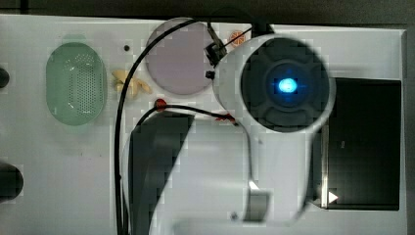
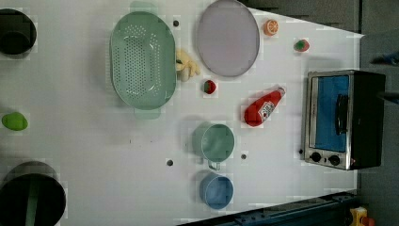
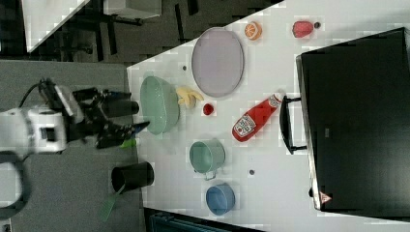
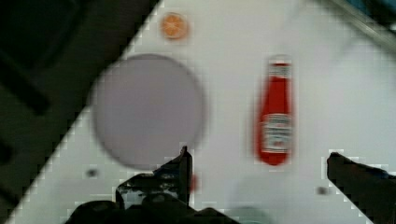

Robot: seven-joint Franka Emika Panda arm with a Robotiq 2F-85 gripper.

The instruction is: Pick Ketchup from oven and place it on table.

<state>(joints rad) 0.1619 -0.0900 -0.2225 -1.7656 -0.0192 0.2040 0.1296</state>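
Lying flat on table [image 2: 94, 141]: Ketchup [image 2: 262, 108]; tool [image 4: 261, 175] empty, spread wide.

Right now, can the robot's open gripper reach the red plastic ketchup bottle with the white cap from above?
Probably yes. The red plastic ketchup bottle lies on its side on the white table, outside the closed black toaster oven. Nothing covers it, and the open gripper hangs above with nothing between.
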